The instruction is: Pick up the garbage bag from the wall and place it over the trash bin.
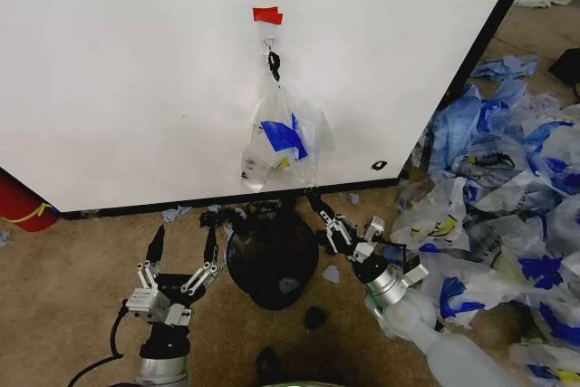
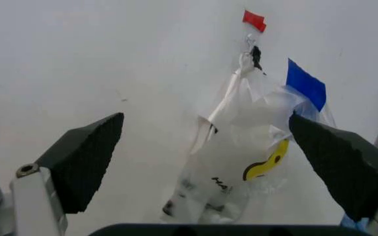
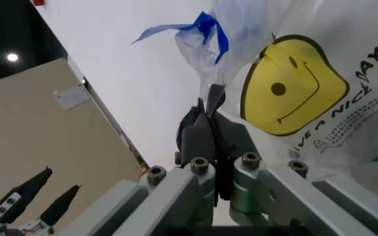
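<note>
The garbage bag (image 1: 281, 142), translucent white with a blue patch, hangs from a metal hook (image 1: 269, 43) under a red tape piece (image 1: 267, 14) on the white wall (image 1: 127, 70). In the left wrist view the bag (image 2: 241, 142) shows part of its yellow face; in the right wrist view (image 3: 294, 88) the whole smiley. The black trash bin (image 1: 272, 256) stands on the floor right below it. My right gripper (image 1: 314, 198) reaches up to the bag's lower right corner, and its fingers (image 3: 199, 132) are shut on a fold of the film. My left gripper (image 1: 183, 244) stands open left of the bin, facing the wall.
A red cylinder (image 1: 23, 206) stands at the wall's left foot. A big heap of white and blue plastic bags (image 1: 507, 178) covers the floor on the right. Small scraps (image 1: 331, 274) lie around the bin. Black trim (image 1: 480, 52) runs down the wall's right edge.
</note>
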Available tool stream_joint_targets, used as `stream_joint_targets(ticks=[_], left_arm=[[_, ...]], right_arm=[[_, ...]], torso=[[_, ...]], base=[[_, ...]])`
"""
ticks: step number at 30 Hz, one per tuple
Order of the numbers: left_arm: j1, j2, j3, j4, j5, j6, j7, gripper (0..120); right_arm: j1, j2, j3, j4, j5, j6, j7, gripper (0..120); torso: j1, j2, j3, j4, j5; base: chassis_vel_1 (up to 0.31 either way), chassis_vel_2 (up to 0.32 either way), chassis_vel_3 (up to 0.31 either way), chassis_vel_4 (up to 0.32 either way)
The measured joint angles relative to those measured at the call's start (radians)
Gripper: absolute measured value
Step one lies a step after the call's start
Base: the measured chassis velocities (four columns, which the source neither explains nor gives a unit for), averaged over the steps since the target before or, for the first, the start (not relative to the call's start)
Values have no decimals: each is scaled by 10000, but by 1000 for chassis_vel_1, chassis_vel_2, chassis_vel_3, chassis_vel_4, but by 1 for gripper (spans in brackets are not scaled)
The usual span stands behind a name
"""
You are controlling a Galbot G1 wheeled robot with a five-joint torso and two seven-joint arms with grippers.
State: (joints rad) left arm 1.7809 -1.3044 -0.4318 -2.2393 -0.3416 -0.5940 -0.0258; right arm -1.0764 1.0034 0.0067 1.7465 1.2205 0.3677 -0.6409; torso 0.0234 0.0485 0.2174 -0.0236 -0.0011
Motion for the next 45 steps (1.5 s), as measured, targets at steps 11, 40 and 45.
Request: stream_joint_targets(ticks=[11, 40, 45], left_arm=[[-1664, 2561, 182, 165, -2426, 927, -549, 99], [-7851, 5073, 4307, 1487, -7772, 1914, -921, 99], [-7479, 5068, 4104, 1294, -7618, 1961, -978, 99]], right_arm=[[61, 162, 321, -59, 13, -60, 185, 0], [504, 337, 443, -772, 78, -91, 430, 0], [329, 346, 472, -698, -69, -77, 355, 0]], torso=[[0, 0, 0, -4, 1], [1, 0, -1, -2, 1], [0, 0, -1, 1, -1]], base=[[0, 0, 0, 0], [0, 0, 0, 0], [0, 0, 0, 0]])
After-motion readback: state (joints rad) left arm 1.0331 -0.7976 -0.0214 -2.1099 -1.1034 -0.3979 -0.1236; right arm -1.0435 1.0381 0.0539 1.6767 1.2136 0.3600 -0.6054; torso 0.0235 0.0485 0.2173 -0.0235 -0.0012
